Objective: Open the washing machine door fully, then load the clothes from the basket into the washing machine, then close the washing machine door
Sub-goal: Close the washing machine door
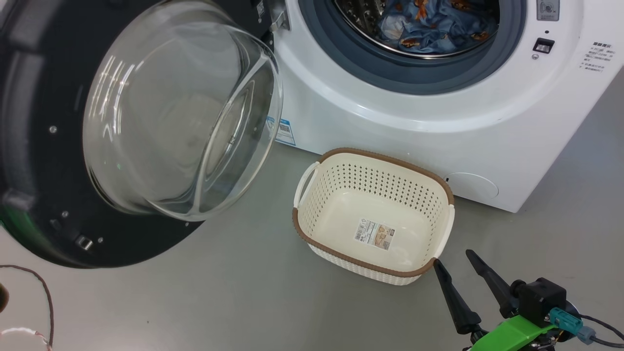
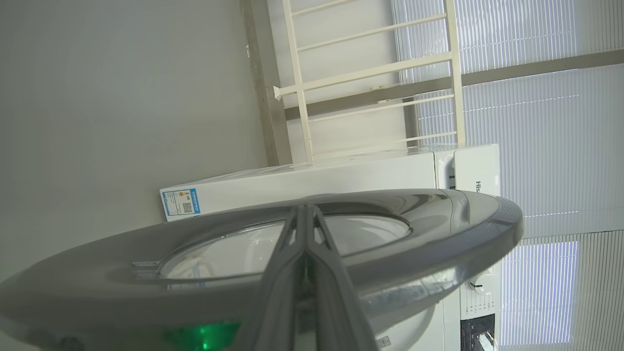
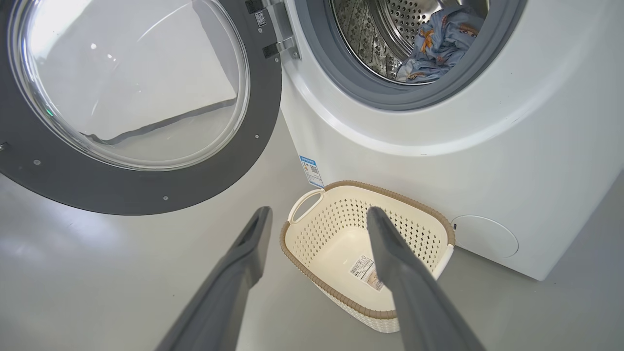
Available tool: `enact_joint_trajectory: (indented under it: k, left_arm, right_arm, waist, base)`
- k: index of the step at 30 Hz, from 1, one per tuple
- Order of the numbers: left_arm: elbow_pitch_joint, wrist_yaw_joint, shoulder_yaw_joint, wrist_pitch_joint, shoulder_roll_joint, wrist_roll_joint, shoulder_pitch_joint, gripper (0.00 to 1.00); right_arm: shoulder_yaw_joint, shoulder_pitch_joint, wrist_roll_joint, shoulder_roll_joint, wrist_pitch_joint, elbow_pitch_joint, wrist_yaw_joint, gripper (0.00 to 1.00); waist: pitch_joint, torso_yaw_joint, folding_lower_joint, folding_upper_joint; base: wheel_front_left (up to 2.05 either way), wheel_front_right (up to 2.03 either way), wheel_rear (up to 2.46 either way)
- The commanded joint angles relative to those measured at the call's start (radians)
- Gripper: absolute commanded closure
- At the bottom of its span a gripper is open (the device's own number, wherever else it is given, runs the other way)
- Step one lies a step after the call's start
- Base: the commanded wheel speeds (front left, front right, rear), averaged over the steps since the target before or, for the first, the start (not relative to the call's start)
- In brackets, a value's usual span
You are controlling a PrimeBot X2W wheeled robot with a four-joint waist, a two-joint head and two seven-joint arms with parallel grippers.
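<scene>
The washing machine door (image 1: pixel 29 161) stands swung open at the left, its glass bowl (image 1: pixel 180 112) bulging toward me. The white washing machine (image 1: pixel 390 122) has the blue printed clothes (image 1: pixel 434 24) lying in its steel drum; the right wrist view has them too, clothes (image 3: pixel 438 44). On the floor before the machine, the cream basket (image 1: pixel 302 234) holds nothing but its label sticker. My right gripper (image 1: pixel 453 258) is open just off the basket's near right corner, and its fingers (image 3: pixel 265 219) frame the basket (image 3: pixel 438 224). My left gripper (image 2: pixel 304 209) is shut, lying against the door's outer rim (image 2: pixel 438 229).
Grey floor spreads around the basket and under the door. A thin cable (image 1: pixel 46 292) loops at the lower left. The machine's round service flap (image 1: pixel 470 185) sits low on its front. Behind the machine are a white rack (image 2: pixel 370 73) and window blinds (image 2: pixel 536 122).
</scene>
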Motion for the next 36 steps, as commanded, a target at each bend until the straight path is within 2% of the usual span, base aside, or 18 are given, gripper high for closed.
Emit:
enact_joint_trajectory:
  k: [1,9,18,31,36]
  left_arm:
    - [-0.042,0.011,0.009,0.024,0.039,-0.007,0.013,1.00]
    - [-0.148,0.082,0.015,0.128,0.029,-0.053,0.074,1.00]
    - [-0.279,0.160,-0.007,0.272,-0.010,-0.113,0.146,1.00]
    - [-0.575,0.246,-0.028,0.454,-0.098,-0.227,0.284,1.00]
    - [-0.690,0.252,-0.034,0.490,-0.149,-0.267,0.337,1.00]
  right_arm:
    - [0.025,-0.008,0.003,0.000,-0.011,-0.018,0.002,0.00]
    - [0.031,-0.006,0.013,0.003,-0.022,0.000,0.002,0.00]
    - [0.036,-0.011,0.019,0.002,-0.027,0.008,0.002,0.00]
    - [0.031,-0.024,0.022,0.012,-0.041,0.014,0.002,0.00]
    - [0.026,-0.029,0.023,0.019,-0.050,0.020,0.002,0.00]
  waist:
    - [-0.003,-0.001,0.0000,-0.0001]
    - [-0.018,-0.005,0.0000,-0.0001]
    - [-0.020,-0.016,0.0000,-0.0001]
    - [-0.006,-0.111,0.0000,-0.0001]
    - [0.006,-0.168,0.0000,-0.0001]
  base:
    - [0.00,0.00,0.00]
    - [0.00,0.00,0.00]
    - [0.00,0.00,0.00]
    - [0.00,0.00,0.00]
    - [0.00,0.00,0.00]
